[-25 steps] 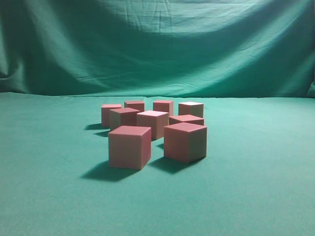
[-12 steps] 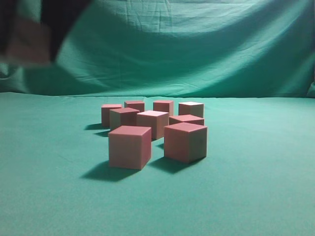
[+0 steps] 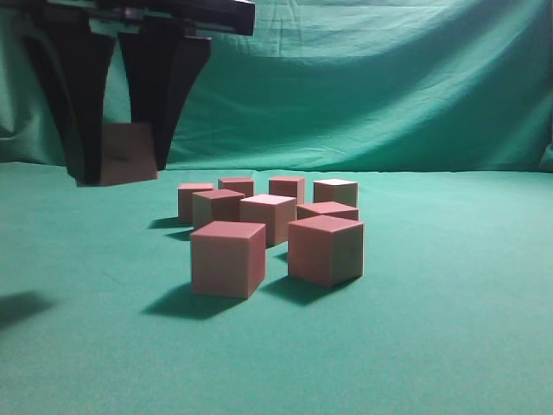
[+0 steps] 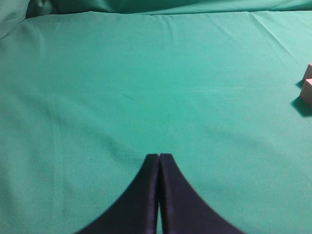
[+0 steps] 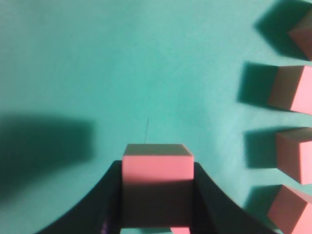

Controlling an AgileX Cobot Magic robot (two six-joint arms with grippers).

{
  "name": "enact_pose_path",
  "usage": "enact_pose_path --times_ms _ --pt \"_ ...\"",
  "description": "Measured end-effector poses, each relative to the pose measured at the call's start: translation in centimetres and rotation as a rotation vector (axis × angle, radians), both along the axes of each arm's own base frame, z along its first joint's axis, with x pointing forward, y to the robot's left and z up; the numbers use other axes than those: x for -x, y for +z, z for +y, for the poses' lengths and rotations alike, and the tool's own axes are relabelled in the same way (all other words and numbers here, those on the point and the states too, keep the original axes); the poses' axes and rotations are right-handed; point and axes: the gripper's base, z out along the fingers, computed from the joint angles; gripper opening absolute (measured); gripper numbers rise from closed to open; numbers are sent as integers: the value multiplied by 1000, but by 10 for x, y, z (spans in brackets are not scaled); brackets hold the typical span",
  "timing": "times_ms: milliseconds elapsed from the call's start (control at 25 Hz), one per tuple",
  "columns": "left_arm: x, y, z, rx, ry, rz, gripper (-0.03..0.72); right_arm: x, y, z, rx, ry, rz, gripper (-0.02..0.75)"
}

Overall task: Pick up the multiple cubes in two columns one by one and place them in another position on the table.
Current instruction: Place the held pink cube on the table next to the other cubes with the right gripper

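Note:
Several pinkish-red cubes stand in a loose cluster on the green table [image 3: 432, 328], the nearest two being the front left cube [image 3: 227, 258] and the front right cube [image 3: 326, 249]. My right gripper [image 3: 121, 169] has reached across to the upper left and hangs above the table, shut on one cube [image 3: 128, 154]. In the right wrist view that held cube [image 5: 157, 161] fills the gap of the right gripper [image 5: 157, 168], with a column of cubes [image 5: 294, 153] along the right edge. My left gripper [image 4: 159, 157] is shut and empty over bare cloth.
A draped green backdrop [image 3: 363, 86] closes off the far side of the table. The gripper's shadow [image 3: 19, 307] falls on the cloth at the left. Two cubes [image 4: 307, 90] show at the right edge of the left wrist view.
The right gripper with its cube has come into the exterior view at the upper left and moved down; a second ago it was out of frame. The cubes on the table have not moved.

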Motion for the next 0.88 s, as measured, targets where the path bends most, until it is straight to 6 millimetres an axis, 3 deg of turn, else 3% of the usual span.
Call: enact_pose_path --times_ms 480,880 --pt "0 0 0 0 0 0 0 -4 -32 8 29 -81 14 261" --pt "0 0 0 0 0 0 0 -7 -44 9 50 -140 1 261"
